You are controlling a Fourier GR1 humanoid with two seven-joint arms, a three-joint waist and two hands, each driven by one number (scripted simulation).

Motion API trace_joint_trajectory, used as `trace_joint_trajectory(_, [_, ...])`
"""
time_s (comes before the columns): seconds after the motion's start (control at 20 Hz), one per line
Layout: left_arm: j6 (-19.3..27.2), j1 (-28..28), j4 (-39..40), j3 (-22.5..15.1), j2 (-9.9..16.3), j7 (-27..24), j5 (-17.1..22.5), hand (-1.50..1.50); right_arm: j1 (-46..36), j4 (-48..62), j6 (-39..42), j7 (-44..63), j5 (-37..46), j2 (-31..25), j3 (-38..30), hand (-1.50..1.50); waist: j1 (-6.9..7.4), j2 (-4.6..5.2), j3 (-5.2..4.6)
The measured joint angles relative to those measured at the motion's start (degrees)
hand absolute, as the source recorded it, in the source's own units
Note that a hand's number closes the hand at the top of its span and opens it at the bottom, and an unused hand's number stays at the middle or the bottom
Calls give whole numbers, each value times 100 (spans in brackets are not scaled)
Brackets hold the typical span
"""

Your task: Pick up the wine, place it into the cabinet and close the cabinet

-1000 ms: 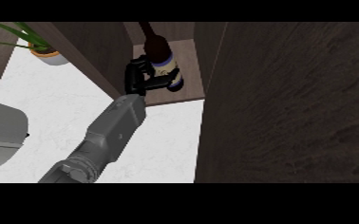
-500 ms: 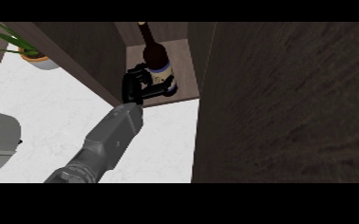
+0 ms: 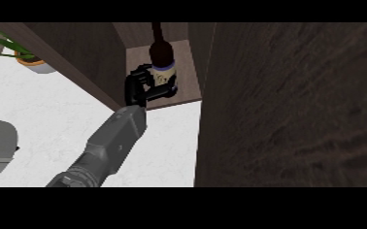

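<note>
- The left hand (image 3: 143,87) is curled round the wine (image 3: 162,63), gripping its lower body from the left.
- The wine stands upright on the cabinet (image 3: 279,102) shelf, inside the opening between two dark wood panels.
- A plant (image 3: 32,58) sits far left on the white counter (image 3: 50,116).
- The door is open, filling the right side.

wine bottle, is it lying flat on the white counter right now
No, the wine bottle stands upright on the shelf inside the cabinet, with the left hand curled round its lower part.
</note>
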Motion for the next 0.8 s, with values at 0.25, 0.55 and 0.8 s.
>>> trace_joint_trajectory(0.25, [122,-155,-50,-82,-3,113,77,150,47,16,39,-33,-49,-13,-107,-150,9,11,3])
trace_joint_trajectory(0.55, [339,-389,-121,-145,-4,200,196,150,93,58,100,-116,-120,-18,-176,-150,30,26,5])
trace_joint_trajectory(0.8, [593,-704,-113,-171,-3,402,290,150,210,33,108,-147,-136,5,-181,-150,51,20,10])
